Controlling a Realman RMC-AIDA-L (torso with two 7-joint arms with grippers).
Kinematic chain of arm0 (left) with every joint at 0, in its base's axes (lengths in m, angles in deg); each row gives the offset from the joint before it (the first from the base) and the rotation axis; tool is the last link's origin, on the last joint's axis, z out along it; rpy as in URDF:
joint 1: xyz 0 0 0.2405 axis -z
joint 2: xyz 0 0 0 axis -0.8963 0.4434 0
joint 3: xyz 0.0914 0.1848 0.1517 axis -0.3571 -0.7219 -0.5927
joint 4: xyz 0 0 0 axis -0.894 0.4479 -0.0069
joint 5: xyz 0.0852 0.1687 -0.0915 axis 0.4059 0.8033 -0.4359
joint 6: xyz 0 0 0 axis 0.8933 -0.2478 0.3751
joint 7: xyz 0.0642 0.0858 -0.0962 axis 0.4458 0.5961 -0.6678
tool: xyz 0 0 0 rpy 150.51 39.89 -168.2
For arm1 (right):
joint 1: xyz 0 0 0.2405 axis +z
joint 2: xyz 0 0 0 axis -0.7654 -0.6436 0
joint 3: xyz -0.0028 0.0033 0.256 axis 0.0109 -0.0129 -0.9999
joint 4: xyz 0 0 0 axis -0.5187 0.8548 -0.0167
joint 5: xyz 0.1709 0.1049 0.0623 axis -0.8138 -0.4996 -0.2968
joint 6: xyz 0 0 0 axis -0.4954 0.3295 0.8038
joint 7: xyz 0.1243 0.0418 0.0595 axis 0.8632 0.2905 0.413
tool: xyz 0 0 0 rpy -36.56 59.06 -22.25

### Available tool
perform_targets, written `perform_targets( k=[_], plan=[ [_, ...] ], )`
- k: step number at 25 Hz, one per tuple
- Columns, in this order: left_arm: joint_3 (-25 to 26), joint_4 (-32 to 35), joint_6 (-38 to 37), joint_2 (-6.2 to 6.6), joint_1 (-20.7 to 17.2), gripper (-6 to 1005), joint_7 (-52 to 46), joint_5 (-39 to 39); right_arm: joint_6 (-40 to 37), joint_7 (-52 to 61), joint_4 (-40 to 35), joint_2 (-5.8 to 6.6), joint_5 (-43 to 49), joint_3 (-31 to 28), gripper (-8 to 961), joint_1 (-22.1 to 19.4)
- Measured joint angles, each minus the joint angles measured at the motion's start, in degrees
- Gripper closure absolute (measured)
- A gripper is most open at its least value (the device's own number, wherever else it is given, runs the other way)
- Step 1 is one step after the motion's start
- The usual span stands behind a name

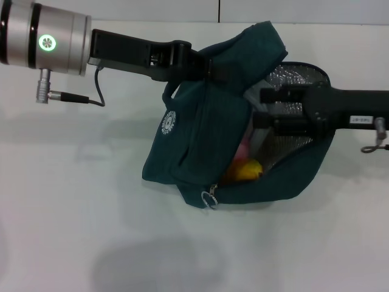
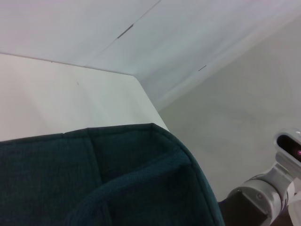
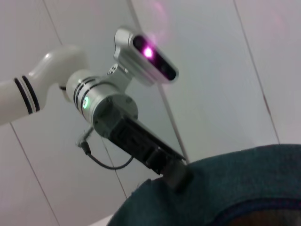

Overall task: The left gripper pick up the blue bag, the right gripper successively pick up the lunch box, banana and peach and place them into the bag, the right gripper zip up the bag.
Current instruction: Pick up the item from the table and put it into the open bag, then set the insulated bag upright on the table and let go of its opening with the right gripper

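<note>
The blue bag [image 1: 200,146] rests on the table, its mouth open to the right and silver lining showing. My left gripper [image 1: 203,66] is shut on the bag's top edge by a handle, and the same grip shows in the right wrist view [image 3: 173,173]. My right gripper [image 1: 260,108] reaches in from the right, open, its two fingers spread across the bag's mouth with nothing between them. Inside the bag lie the yellow banana [image 1: 247,170] and, just above it, the pink peach [image 1: 242,149]. The lunch box is hidden. Teal fabric [image 2: 117,179] fills the lower part of the left wrist view.
The zipper's ring pull [image 1: 209,198] dangles at the bag's lower front corner. A white round logo [image 1: 168,122] marks its side. The white table [image 1: 73,201] lies under the bag, with a wall seam behind. The bag's shadow falls below it.
</note>
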Motion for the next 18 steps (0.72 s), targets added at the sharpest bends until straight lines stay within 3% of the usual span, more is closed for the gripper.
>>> perform_targets(
  k=[2,5,6,7,10,14,18],
  plan=[
    [0.00,0.00,0.00,-0.01,-0.01,909,0.06,0.00,-2.14,0.01,-0.28,0.11,-0.15,-1.91,369,-0.86],
    [-0.01,0.00,-0.01,-0.03,-0.03,909,0.14,0.03,-7.14,-0.72,-1.14,0.23,-0.19,-6.33,289,-2.77],
    [-0.01,0.00,0.01,-0.03,-0.05,909,0.15,0.09,-12.47,-2.98,-2.96,0.55,-0.24,-12.52,262,-5.92],
    [-0.01,0.00,0.01,-0.03,-0.05,909,0.15,0.09,-13.45,-3.80,-3.42,0.74,-0.23,-14.32,235,-7.01],
    [-0.01,0.00,0.00,0.01,-0.18,909,0.17,0.15,-14.83,-6.79,-4.54,1.72,0.01,-21.57,233,-11.73],
    [-0.01,0.00,0.00,0.05,-0.20,908,0.19,0.22,-10.89,-9.46,-3.28,2.95,2.73,-24.48,232,-16.68],
    [0.03,0.00,0.02,0.14,-0.14,908,0.18,0.33,-5.28,-10.80,-2.45,1.57,8.39,-23.97,232,-17.61]
  ],
)
